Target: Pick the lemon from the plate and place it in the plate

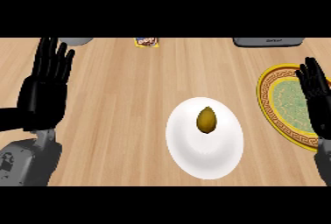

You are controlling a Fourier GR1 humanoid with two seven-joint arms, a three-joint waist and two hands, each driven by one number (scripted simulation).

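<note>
Both black hands, left hand (44, 94) and right hand (317, 98), are open and empty; the yellow-brown lemon (206, 119) lies ungrasped on the white round plate (205, 162), so reaching seems next.

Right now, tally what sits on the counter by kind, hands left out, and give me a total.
Plates: 2, a white plate and a yellow-rimmed green plate
Lemons: 1, the lemon on the white plate
Small packets: 1, a packet at the far edge
Partly cut-off grey items at the far edge: 2, a rounded object and a flat object
Total: 6
</note>
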